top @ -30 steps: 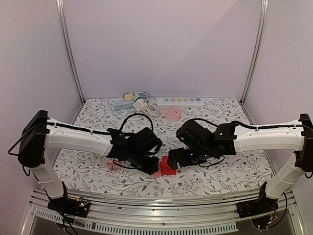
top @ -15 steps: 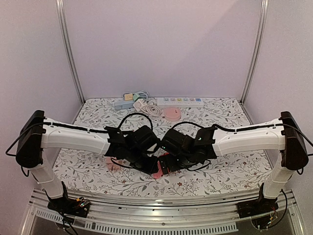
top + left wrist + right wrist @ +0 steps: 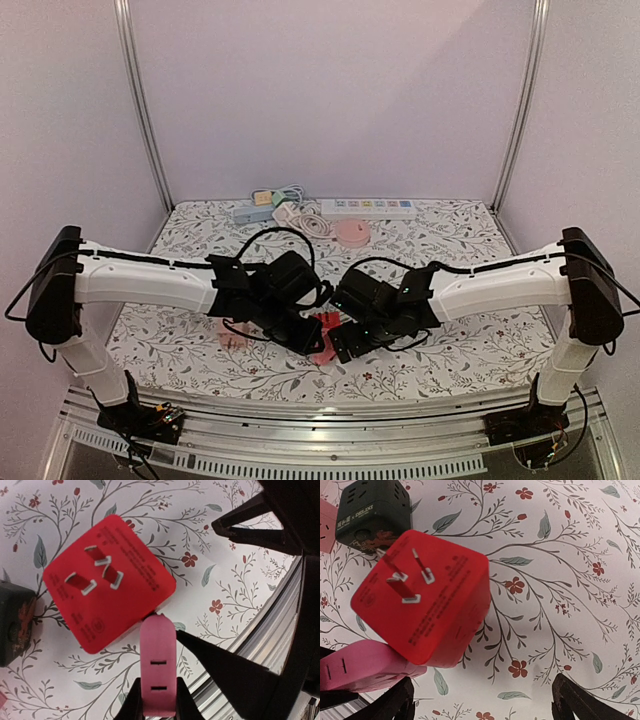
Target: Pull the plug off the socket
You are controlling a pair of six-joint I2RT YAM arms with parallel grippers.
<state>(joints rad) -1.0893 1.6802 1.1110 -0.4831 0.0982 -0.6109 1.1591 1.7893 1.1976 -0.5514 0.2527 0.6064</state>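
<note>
Red cube adapter [image 3: 427, 605] just ahead of wide-open right claw [image 3: 482, 690]; left claw [image 3: 157, 706] clamps pink plug [image 3: 157, 660].

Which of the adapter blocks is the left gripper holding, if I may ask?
The pink adapter, clamped in the left gripper; the red cube shows its prongs upward and the black cube sits beside it, neither gripped.

Pink socket [image 3: 158, 667] in my left gripper [image 3: 158, 700]: rear cropped. Black cube [image 3: 372, 515] ahead of my right gripper [image 3: 482, 690]: top cropped.
</note>
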